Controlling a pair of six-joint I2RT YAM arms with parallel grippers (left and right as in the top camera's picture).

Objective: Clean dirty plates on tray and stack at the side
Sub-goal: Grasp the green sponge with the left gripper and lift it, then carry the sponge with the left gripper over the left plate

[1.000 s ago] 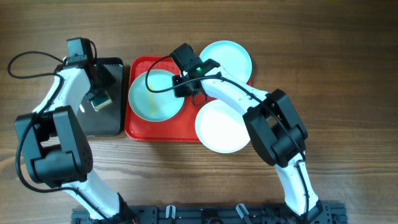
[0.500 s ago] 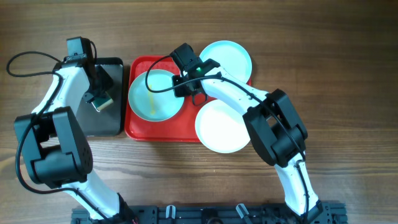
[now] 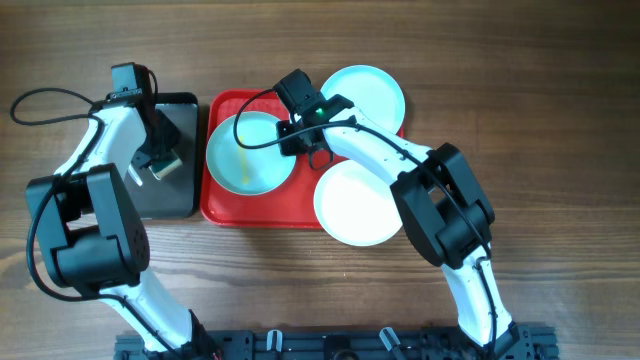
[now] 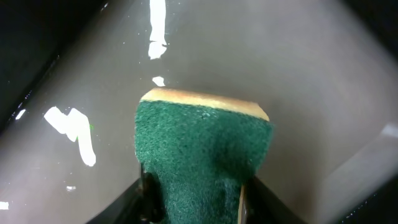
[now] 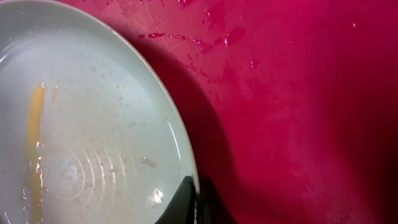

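A green sponge (image 4: 202,158) with a yellow layer along its top edge fills the lower middle of the frame. The left claw (image 4: 196,202) pinches it at the bottom edge, one dark finger (image 4: 147,194) pressed to each side. Behind it spreads a glossy grey surface (image 4: 298,74) with white glints at upper left and dark corners.

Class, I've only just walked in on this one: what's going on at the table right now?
The right claw pinches the rim of the smeared plate, which lies on the red tray. The left claw grips a green sponge over the black tray. Two cleaner-looking plates, the far plate and the near plate, overlap the red tray's right side. Nothing is stacked yet.
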